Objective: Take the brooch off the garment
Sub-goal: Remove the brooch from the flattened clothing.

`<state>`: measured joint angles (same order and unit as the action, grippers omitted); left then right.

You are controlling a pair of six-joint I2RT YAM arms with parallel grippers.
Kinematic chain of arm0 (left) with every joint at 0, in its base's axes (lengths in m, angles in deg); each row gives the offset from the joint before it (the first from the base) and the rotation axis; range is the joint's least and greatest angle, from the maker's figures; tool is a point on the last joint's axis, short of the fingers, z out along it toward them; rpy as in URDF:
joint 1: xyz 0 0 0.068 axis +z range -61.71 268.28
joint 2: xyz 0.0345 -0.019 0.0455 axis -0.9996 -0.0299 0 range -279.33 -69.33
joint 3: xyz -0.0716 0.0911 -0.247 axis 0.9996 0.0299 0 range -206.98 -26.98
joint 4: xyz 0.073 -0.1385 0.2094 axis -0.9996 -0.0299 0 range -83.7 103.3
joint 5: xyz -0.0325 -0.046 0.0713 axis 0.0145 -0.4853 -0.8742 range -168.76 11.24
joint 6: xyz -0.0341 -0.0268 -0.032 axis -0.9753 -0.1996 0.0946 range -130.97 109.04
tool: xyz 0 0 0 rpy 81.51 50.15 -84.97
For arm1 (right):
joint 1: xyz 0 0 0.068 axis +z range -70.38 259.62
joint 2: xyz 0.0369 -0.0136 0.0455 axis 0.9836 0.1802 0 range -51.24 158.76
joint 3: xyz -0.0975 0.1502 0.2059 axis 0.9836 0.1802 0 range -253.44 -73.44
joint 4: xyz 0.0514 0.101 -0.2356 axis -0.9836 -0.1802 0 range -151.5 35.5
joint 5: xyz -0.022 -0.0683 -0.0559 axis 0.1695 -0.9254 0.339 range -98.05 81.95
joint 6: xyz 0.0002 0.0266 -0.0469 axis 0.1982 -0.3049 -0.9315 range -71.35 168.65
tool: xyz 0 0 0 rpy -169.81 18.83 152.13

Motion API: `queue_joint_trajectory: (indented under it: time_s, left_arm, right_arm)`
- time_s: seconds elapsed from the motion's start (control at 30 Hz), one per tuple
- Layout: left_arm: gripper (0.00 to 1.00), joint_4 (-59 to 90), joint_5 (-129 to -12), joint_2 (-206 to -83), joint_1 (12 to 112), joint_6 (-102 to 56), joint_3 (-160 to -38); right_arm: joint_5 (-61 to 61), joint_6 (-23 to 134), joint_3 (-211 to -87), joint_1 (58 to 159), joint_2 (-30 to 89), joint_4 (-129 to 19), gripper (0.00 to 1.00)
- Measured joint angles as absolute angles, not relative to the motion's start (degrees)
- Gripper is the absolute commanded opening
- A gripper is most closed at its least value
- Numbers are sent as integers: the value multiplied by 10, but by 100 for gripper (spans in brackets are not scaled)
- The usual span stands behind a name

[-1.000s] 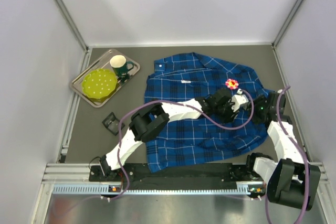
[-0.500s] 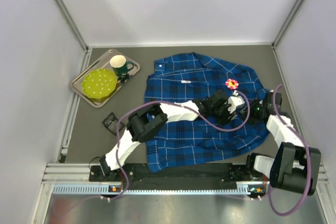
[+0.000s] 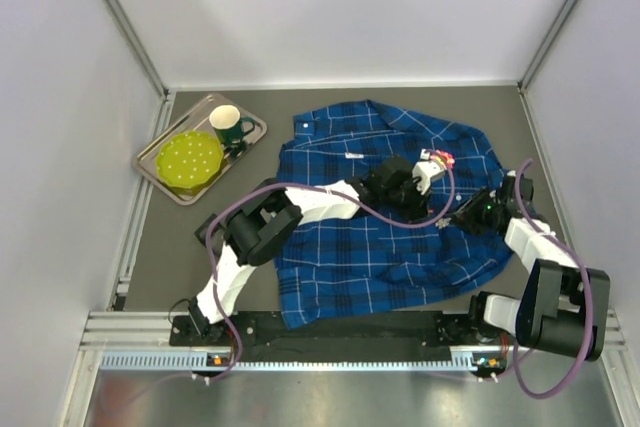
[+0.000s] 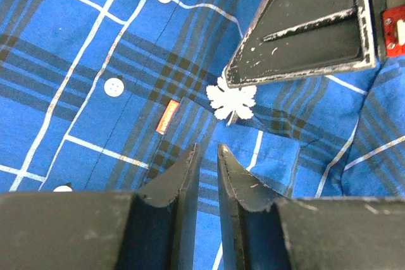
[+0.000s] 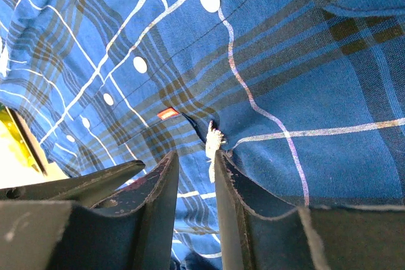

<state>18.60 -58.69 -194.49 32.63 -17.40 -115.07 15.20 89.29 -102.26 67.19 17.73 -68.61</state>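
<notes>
Overhead view: illumination is bright, even and diffuse. The white enclosure walls read pale without clipping; shadows beneath the white robot arms on the grey bench are soft. Wrist views: the blue and dark-navy plaid shirt fabric is sharp; the near black fingers are dark, slightly soft.

Dark grey tabletop, evenly lit, no hard shadows. Plain white wall panels enclose it at 9, 12 and 3 o'clock, joined by aluminium corner posts. Metal rail at 6 o'clock.
</notes>
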Motion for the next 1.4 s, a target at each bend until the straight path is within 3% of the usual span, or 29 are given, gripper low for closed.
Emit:
queue_joint_trajectory:
  time_s: [0.1,0.37,0.83,1.07,1.4]
  left_arm:
    - [22,186,-588,-1949,323,-186,-1158]
    - [23,182,-599,-2002,320,-211,-1210]
    - [23,151,-624,-2024,321,-223,-1231]
    - [31,150,-628,-2024,320,-223,-1232]
    - [38,150,-628,-2024,320,-224,-1234]
  right_arm:
    - [152,893,-1018,673,174,-683,30]
    - [136,883,-1012,673,163,-691,41]
    - [131,868,-1011,675,162,-697,31]
    - [143,874,-1011,675,175,-685,27]
    - [146,878,-1008,675,175,-669,14]
